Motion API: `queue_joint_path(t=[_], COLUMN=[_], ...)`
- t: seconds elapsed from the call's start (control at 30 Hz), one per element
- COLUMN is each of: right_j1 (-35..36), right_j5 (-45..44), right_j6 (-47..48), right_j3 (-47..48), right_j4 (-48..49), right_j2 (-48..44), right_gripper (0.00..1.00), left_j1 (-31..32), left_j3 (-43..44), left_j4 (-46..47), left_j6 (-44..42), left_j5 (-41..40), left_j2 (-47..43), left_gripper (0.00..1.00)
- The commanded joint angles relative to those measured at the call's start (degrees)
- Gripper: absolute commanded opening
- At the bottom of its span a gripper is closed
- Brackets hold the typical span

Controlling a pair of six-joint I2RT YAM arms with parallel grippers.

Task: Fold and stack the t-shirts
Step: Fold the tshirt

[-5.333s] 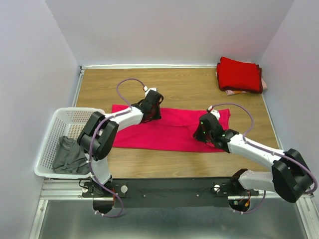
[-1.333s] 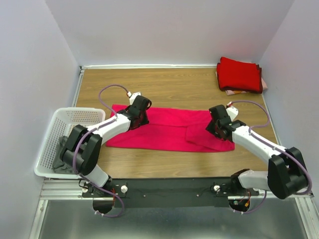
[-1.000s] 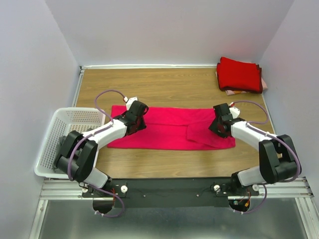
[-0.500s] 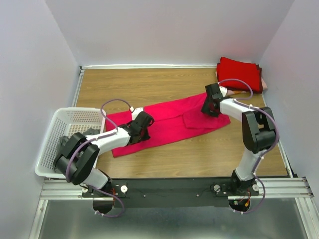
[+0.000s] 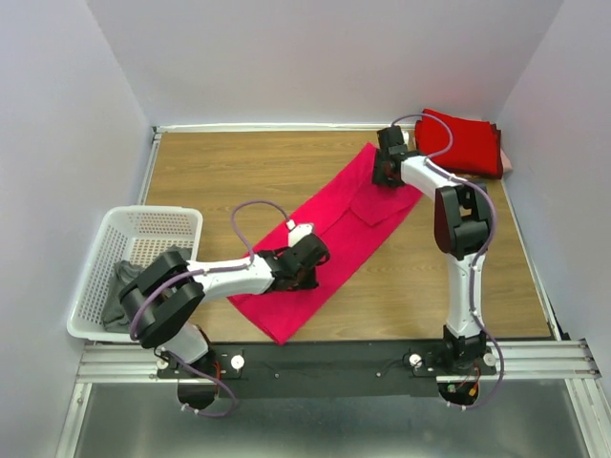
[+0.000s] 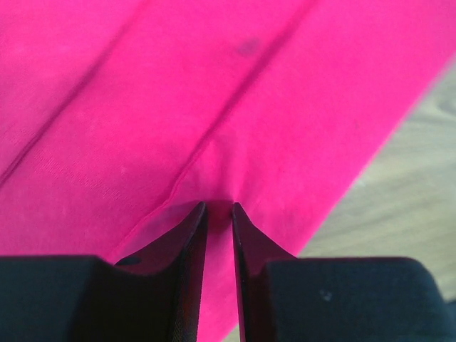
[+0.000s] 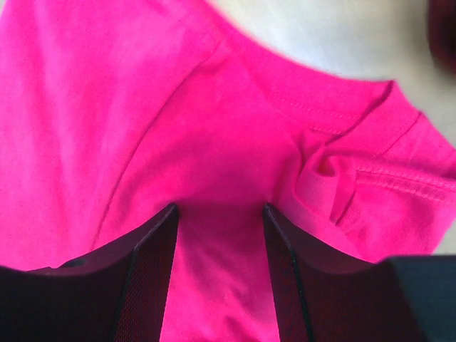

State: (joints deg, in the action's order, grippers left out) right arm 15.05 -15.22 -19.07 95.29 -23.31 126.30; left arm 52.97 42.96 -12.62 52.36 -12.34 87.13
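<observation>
Shirt (image 5: 339, 224), bright pink, lies slantwise on the table (image 5: 239, 172), its near end by the front edge and its far end just beside the red stack (image 5: 460, 141) in the back right corner. The left arm lies low, elbow bent by the basket (image 5: 143, 212), forearm running rightward to the shirt's near half. In the wrist view the left gripper (image 6: 217, 210) is almost closed, nipping a small ridge of pink cloth. The right arm is stretched far up the table, upper link nearly straight, forearm angled back and left to the shirt's far end. The right gripper (image 7: 219, 214) has its fingers (image 7: 153, 271) apart with pink cloth filling the gap, near a sleeve hem; whether it clamps the cloth I cannot tell. Grey cloth (image 5: 129, 291) sits in the basket.
</observation>
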Motion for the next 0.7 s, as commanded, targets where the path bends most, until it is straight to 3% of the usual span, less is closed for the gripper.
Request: queue_joint_path(t=[0.0, 0.17, 0.3, 0.43, 0.5, 0.67], right_j1=[0.2, 1.5, 2.5, 3.0, 3.0, 3.0], right_j5=[1.9, 0.7, -0.1, -3.1, -5.1, -8.1], right_j6=[7.5, 13.4, 16.8, 15.6, 13.6, 8.1], right_j3=[9.2, 23.3, 30.9, 34.8, 35.6, 31.1], right_j4=[-5.4, -7.2, -7.9, -7.7, -7.8, -7.8], right_j2=[8.2, 16.3, 20.2, 18.5, 16.6, 7.7], right_gripper=[0.58, 0.67, 0.77, 0.84, 0.86, 0.89], left_j1=[5.0, 7.4, 7.1, 2.9, -2.2, -12.1], left_j3=[3.1, 10.1, 15.6, 19.3, 19.4, 17.0], left_j4=[-2.8, -2.7, -4.9, -7.1, -7.7, -10.2], left_j6=[2.0, -2.2, -6.2, -8.8, -9.2, -9.6], left_j5=[5.2, 7.0, 3.2, 0.6, 0.4, -5.6], left_j2=[3.8, 6.0, 3.9, 0.4, -0.7, -2.7], left_gripper=[0.28, 0.3, 0.42, 0.48, 0.47, 0.47])
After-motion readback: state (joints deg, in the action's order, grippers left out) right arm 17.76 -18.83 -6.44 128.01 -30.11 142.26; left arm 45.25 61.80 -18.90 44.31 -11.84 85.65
